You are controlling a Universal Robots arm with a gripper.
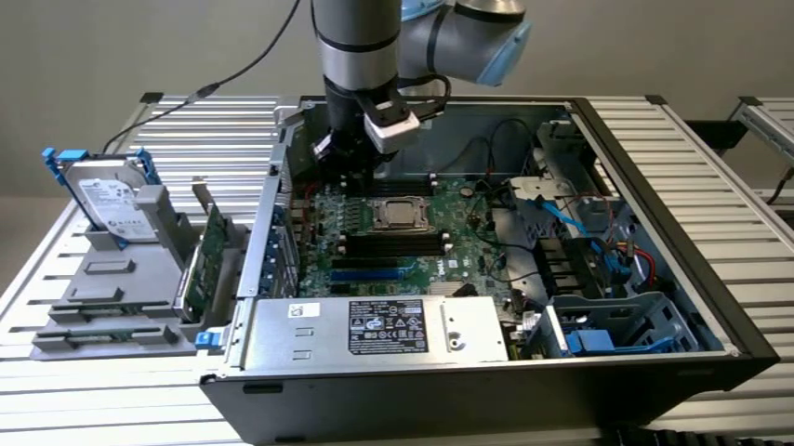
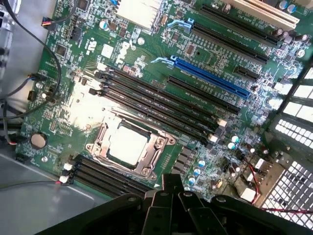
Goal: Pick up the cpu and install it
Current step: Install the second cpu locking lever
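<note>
While my jaws [image 2: 168, 196] hang pressed fully together with nothing between them, I am inside the open computer case [image 1: 694, 307], above the green motherboard [image 2: 146, 54]. Near me, the cpu [image 2: 128, 147] sits flat in the metal socket frame [image 2: 159, 147], its silvery top facing up, between two banks of black memory slots [image 2: 161, 103]. On the surface beside the case, a hard drive [image 1: 110, 200] stands upright.
</note>
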